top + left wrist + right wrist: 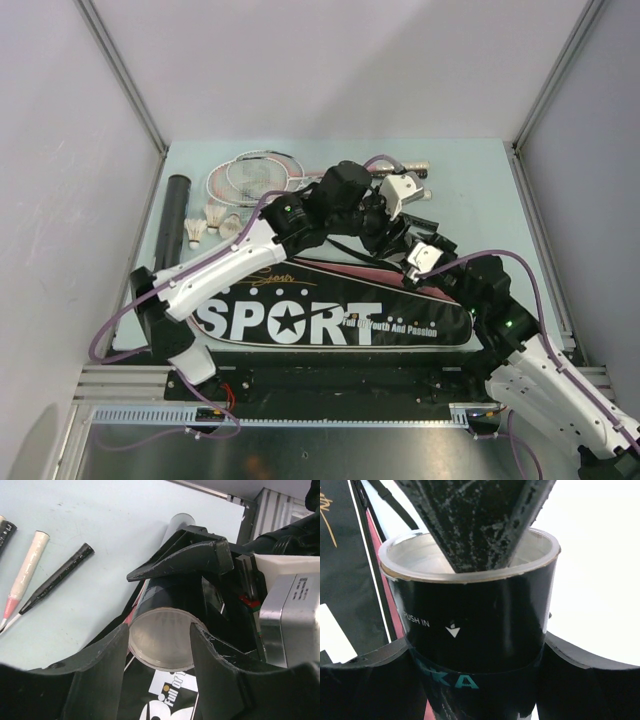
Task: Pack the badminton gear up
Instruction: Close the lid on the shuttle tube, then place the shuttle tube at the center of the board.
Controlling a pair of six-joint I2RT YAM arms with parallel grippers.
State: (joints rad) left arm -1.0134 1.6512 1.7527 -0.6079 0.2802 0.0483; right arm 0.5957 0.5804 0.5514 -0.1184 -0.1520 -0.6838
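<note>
A pale blue-green tabletop [480, 200] fills the middle of the scene. Plain white panel walls box it in at the far side [340, 60], the left [50, 180] and the right [600, 220]. Slim grey metal posts [120, 70] slant up at the two far corners. Along the near edge runs a slotted silver aluminium rail [340, 424], with a dull brushed metal sheet [330, 458] nearer still.

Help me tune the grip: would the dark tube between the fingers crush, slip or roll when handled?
The tube is probably light and a bit crushable: its open mouth shows a thin wall and hollow inside. Its glossy black skin may slip between the fingers. Being round, it would likely roll if released on the table.
</note>
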